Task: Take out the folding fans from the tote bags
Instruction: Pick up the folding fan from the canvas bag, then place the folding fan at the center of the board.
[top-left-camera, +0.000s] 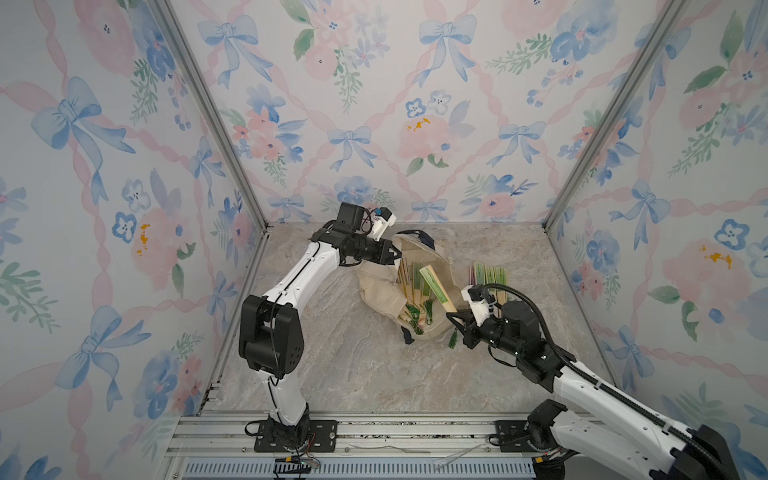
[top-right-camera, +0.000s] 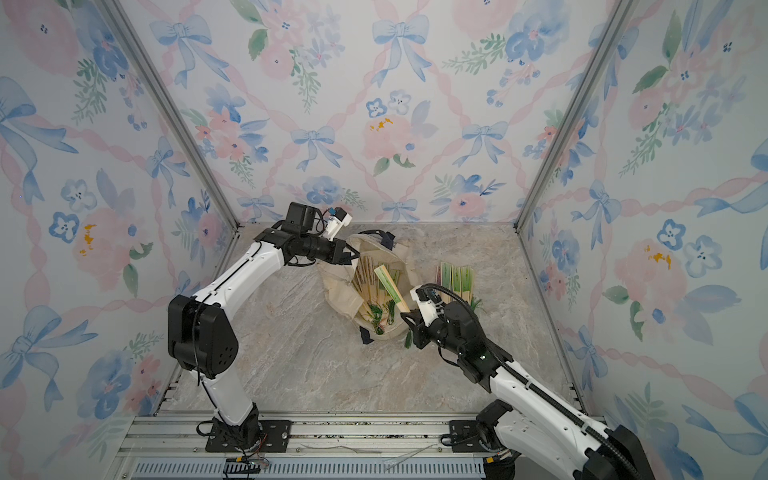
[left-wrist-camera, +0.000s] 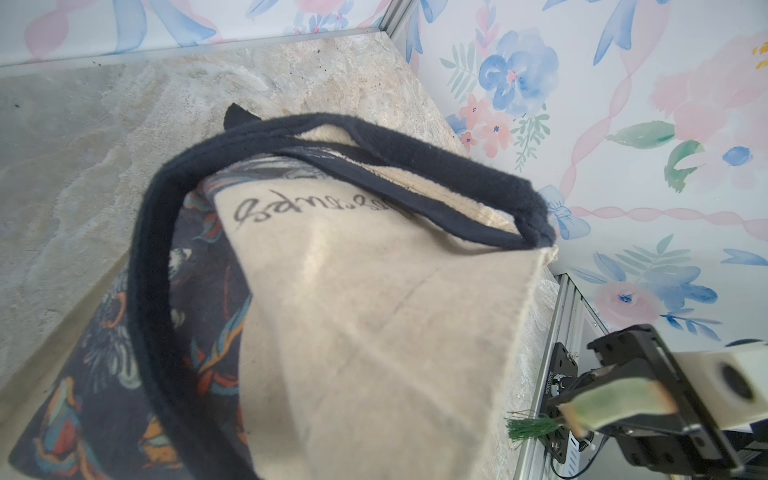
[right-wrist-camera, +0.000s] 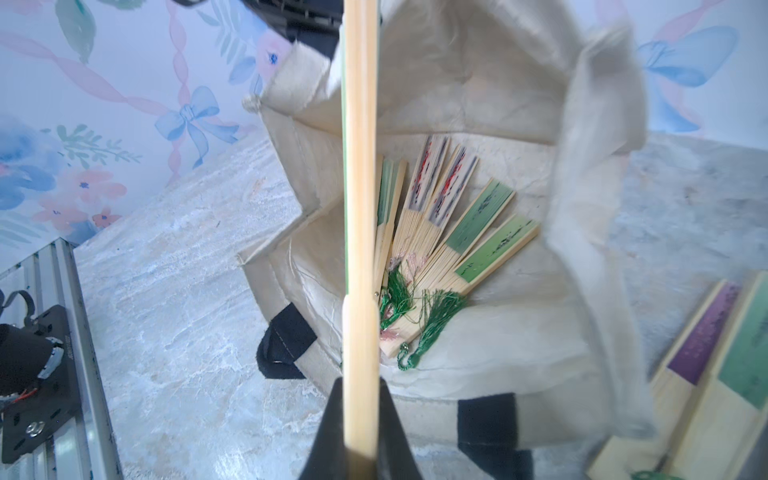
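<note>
Bamboo-ribbed green fan clamped between right jaws, slanting over tote mouth; left jaws pinching tote rim.

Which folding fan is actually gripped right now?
The green fan slanting over the tote bag's mouth: the right pincer clamps its bamboo end. The others lie loose inside the bag or in a row on the table.

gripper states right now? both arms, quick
Left gripper: jaws closed on the rim of the tote bag, holding it open.
Right gripper: jaws closed on one folding fan.
</note>
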